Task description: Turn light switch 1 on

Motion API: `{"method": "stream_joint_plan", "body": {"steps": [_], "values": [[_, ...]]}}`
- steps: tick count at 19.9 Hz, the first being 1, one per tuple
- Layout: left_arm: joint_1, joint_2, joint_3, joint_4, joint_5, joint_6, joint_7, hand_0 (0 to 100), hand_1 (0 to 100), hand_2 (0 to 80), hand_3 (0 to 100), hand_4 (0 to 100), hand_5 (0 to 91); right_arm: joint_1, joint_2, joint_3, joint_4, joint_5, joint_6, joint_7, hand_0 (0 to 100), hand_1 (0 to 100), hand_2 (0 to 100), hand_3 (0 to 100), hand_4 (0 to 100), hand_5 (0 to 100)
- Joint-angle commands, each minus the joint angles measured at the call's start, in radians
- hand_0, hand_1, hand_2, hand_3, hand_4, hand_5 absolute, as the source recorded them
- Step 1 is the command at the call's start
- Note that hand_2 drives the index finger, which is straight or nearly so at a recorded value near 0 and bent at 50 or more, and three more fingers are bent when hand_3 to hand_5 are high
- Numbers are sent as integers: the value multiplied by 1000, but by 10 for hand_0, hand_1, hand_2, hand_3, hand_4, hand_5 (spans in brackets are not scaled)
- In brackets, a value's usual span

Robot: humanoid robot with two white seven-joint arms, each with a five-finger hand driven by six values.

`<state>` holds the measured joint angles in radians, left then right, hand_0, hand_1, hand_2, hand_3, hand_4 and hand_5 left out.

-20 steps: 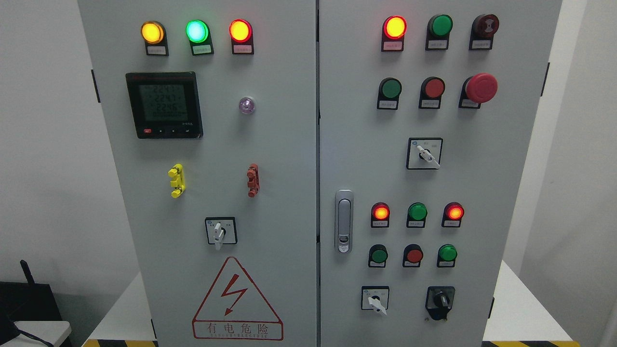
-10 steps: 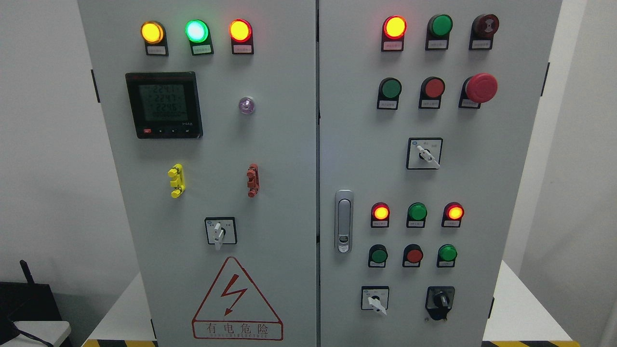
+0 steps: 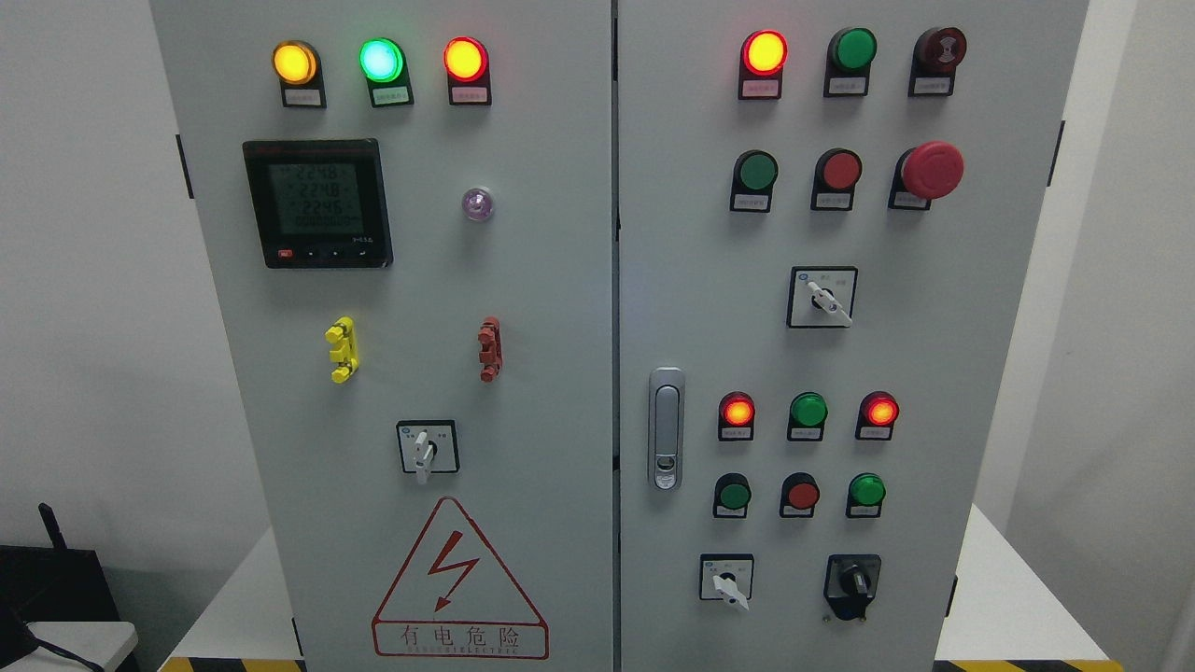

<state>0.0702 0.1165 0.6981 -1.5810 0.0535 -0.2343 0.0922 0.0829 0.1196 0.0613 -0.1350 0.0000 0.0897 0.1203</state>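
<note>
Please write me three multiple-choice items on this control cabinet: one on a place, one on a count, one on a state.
1. Where is the digital meter?
A. left door, upper part
B. right door, bottom
C. beside the door handle

2. How many lamps are in the left door's top row?
A. two
B. three
C. five

3. What state is the top-left lamp on the right door in?
A. dark
B. lit green
C. lit red

Answers: A, the meter sits under the left door's lamps; B, amber, green and red; C, it glows red.
</note>
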Motion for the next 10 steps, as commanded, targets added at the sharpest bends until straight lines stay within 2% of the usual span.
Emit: {"method": "stream_joint_plan", "body": {"steps": [1, 4, 10], "values": [[-72, 8, -149, -240, -3, 9, 6, 373, 0, 246, 410, 528, 270, 0, 0, 0, 0, -17, 1, -1, 120, 389, 0, 0, 0, 0], [-108, -1, -216, -241, -6, 15, 32, 332, 0, 313, 453, 561, 351, 0, 0, 0, 0, -18, 1, -1, 120, 389, 0, 0, 0, 0], [-142, -3, -386, -254, -6, 64, 125, 268, 47, 368, 479, 569, 390, 0, 0, 0, 0, -18, 1, -1, 120, 389, 0, 0, 0, 0]]}}
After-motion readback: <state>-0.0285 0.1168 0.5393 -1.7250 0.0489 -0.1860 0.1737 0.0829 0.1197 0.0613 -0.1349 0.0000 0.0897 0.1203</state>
